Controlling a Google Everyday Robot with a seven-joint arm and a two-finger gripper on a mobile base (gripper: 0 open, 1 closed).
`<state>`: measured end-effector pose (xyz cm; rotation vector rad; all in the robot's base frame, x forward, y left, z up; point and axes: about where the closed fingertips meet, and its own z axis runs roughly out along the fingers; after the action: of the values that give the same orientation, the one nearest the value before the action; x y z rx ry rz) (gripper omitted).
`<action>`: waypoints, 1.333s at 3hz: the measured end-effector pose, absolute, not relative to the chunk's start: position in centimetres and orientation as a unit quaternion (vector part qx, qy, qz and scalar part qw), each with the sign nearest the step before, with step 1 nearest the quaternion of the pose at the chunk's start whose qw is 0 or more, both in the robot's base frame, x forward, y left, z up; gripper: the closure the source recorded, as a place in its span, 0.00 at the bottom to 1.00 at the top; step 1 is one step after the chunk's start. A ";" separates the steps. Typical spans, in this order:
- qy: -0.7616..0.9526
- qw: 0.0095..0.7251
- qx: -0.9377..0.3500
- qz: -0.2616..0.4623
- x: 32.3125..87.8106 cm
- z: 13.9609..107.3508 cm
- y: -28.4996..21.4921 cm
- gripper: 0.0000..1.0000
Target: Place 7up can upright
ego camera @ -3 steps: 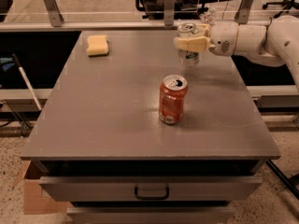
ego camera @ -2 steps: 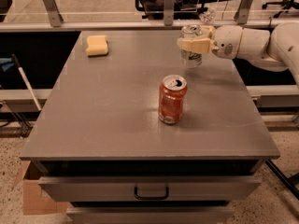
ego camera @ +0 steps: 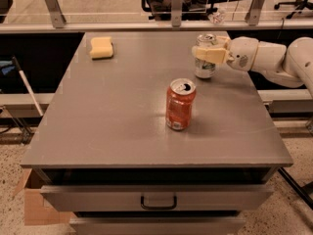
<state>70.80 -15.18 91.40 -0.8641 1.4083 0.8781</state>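
As it opens around the upright 7up can (ego camera: 205, 70), the tool (ego camera: 205, 54) sits near the far table (ego camera: 122, 106) edge.

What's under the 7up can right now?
Grey tabletop; the 7up can stands upright on it, gripper opening around its upper half. The spot beneath its base is hidden by the can.

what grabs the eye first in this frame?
The orange-red soda can stands upright in the middle of the grey table. At the far right, the gripper is opening around the upright 7up can. A yellow sponge lies near the far-left corner.
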 end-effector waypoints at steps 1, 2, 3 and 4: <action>0.594 0.599 -0.373 0.386 70.9 91.2 -15.5 0.39; 0.588 0.602 -0.375 0.389 70.9 91.3 -15.8 0.16; 0.589 0.602 -0.379 0.384 70.8 91.4 -16.5 0.00; 0.604 0.598 -0.378 0.367 70.2 91.3 -18.3 0.00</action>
<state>70.23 -18.30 91.27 -0.8775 1.4010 0.8505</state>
